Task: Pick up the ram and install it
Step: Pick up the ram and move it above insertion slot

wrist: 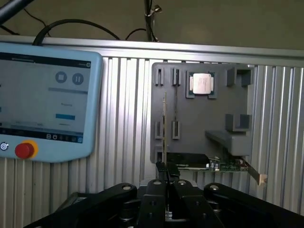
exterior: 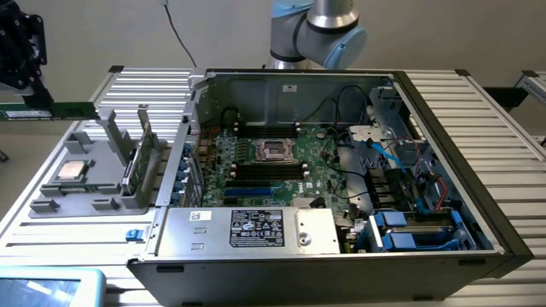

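The ram [exterior: 50, 111], a long thin green stick, hangs level in the air at the exterior view's far left, above and left of the grey fixture [exterior: 51, 206]. My black gripper [exterior: 38, 101] is shut on its top edge. In the wrist view the ram [wrist: 165, 126] shows edge-on as a thin line running out from between my fingertips [wrist: 166, 176]. The open computer case [exterior: 444, 128] lies well off to the exterior view's right. Its black memory slots [exterior: 268, 169] sit beside the processor socket [exterior: 271, 149].
The grey fixture [wrist: 237, 102] holds a square silver processor chip [wrist: 201, 84] and a broader green expansion card [wrist: 209, 162]. A blue-framed teach pendant [wrist: 42, 104] lies on the ribbed table [exterior: 503, 147] next to the fixture. The case walls and drive cages [exterior: 410, 224] stand up around the motherboard.
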Action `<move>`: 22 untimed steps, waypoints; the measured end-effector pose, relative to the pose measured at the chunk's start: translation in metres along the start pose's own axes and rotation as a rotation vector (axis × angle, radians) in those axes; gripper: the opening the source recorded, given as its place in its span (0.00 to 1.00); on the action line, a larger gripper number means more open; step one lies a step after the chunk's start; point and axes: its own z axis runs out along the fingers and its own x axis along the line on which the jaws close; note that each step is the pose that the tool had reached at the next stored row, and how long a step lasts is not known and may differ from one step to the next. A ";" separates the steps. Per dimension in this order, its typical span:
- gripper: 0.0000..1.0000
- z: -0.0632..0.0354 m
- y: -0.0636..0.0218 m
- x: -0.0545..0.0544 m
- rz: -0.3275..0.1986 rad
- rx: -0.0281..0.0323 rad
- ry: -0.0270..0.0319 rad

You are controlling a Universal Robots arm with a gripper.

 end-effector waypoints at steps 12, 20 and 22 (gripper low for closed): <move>0.11 -0.0027 -0.0528 0.006 -0.002 0.0009 -0.0299; 0.11 -0.0045 -0.0891 0.010 -0.003 0.0017 -0.0523; 0.11 -0.0050 -0.0982 0.011 -0.003 0.0019 -0.0579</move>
